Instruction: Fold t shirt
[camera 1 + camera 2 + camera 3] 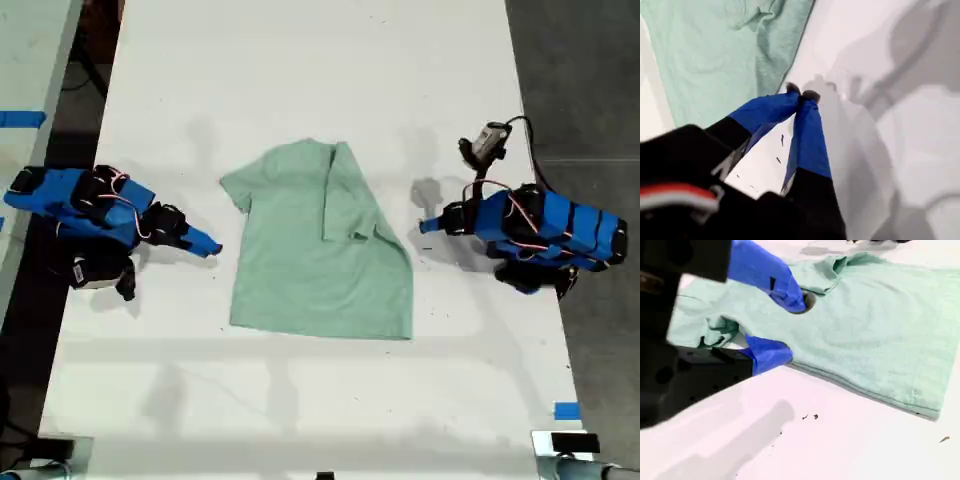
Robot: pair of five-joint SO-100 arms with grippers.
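Note:
The pale mint-green t shirt (300, 260) lies flat in the middle of the white table (300, 80), with one side and its sleeve folded over onto the body. My first gripper (428, 225) is on the exterior view's right, just off the shirt's folded edge. It is shut (802, 95) on nothing, with the t shirt (715, 50) beside its tips. My second gripper (207, 246) is on the exterior view's left, a short gap from the shirt. It is open (790, 327), and the near edge of the t shirt (865, 325) shows between its fingers, not gripped.
Bare white table surrounds the shirt on all sides. Blue tape marks sit near the table's front corner (567, 410) on the exterior view's right and off the table (20, 118) on its left. Dark floor runs along both long edges of the table.

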